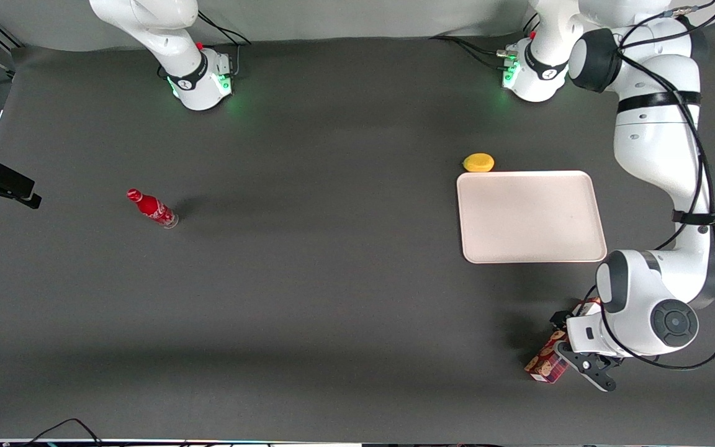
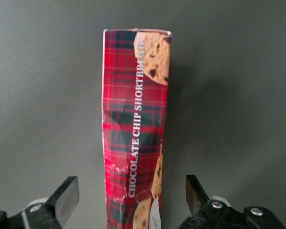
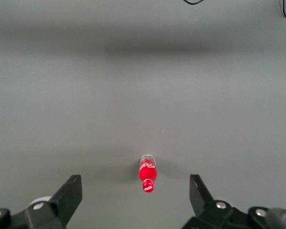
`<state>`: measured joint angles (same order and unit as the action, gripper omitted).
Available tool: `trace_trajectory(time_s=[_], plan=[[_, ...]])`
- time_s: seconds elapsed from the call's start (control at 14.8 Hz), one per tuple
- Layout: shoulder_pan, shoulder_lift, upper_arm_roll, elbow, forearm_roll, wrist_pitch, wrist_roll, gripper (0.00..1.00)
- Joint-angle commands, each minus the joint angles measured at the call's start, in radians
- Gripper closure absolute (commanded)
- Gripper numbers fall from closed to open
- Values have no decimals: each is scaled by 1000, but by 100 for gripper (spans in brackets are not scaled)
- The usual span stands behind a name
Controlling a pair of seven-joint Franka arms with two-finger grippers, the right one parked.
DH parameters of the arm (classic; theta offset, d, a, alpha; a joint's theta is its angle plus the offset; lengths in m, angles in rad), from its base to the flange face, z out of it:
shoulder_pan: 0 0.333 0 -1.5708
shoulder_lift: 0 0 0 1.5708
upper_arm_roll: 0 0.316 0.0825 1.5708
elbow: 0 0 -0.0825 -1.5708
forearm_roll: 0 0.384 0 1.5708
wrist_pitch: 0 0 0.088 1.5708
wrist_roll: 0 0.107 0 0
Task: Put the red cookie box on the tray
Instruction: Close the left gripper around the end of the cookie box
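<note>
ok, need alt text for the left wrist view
A red plaid cookie box printed "Chocolate Chip Shortbread" lies lengthwise on the dark grey table, between the fingers of the open gripper. Neither finger touches the box, whose side looks dented.

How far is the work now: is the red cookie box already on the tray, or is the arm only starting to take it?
Nothing is finished: the tray has nothing on it. In hand: the left tool is open over the red cookie box, one finger on each side and not touching it; the box lies on the table, nearer the front camera than the tray. Left: close, lift, carry it to the tray and set it down.
</note>
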<state>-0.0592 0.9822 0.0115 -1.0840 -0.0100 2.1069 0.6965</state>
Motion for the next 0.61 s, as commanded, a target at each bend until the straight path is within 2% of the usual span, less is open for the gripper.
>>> trace_trajectory(time_s=[0.0,0.07,0.2,0.27,0.47,0.54], plan=[[1,-5,4,-21,-14,42,21,7],[1,-4,4,-21,-13,42,21,18],[1,-3,5,-24,-13,41,23,53],[1,-3,5,-33,-14,42,21,68],[1,-3,7,-42,-21,39,21,97],[1,-7,8,-42,-19,33,21,100]])
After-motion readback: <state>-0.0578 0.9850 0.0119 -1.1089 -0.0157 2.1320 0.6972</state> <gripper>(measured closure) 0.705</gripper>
